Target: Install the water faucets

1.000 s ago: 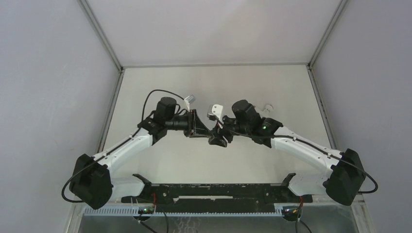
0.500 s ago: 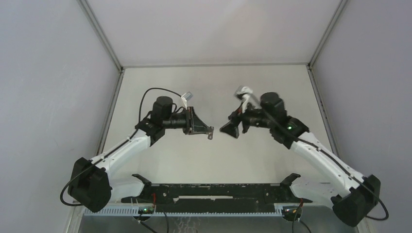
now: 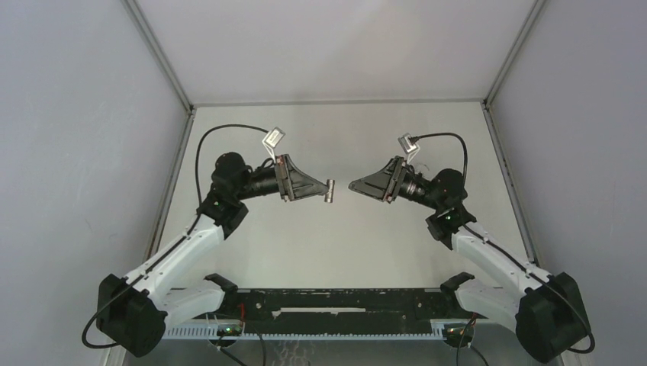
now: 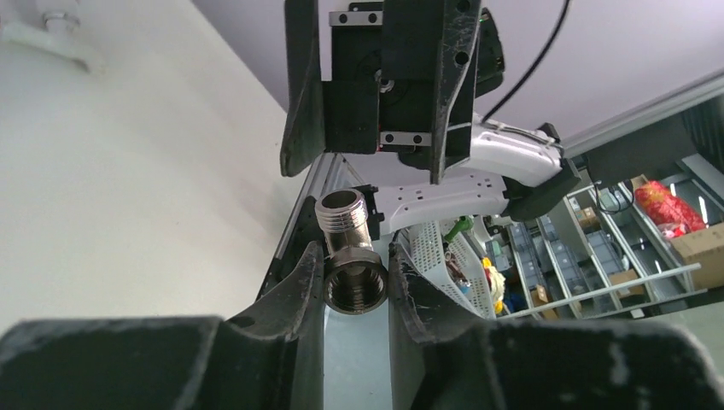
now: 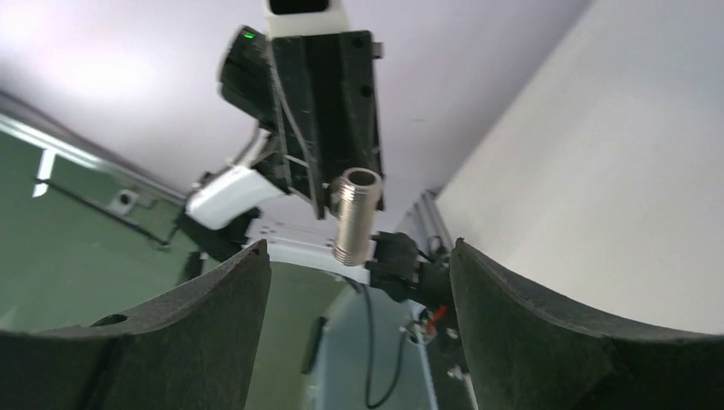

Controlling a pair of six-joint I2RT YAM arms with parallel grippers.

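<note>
Jaws of my left gripper (image 3: 326,191) pinch the grey metal fitting (image 4: 346,256), its long axis crosswise to my reach; my right gripper (image 3: 354,185), jaws spread and empty, faces the fitting from nearby.

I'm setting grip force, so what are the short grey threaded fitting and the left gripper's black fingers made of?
The short grey threaded fitting looks like polished metal: bright glints, crisp threads. The black fingers of the left gripper look like matte plastic, probably: dull, scuffed.

Only a narrow gap separates the metal fitting (image 3: 329,191) from the right gripper (image 3: 355,185).
</note>
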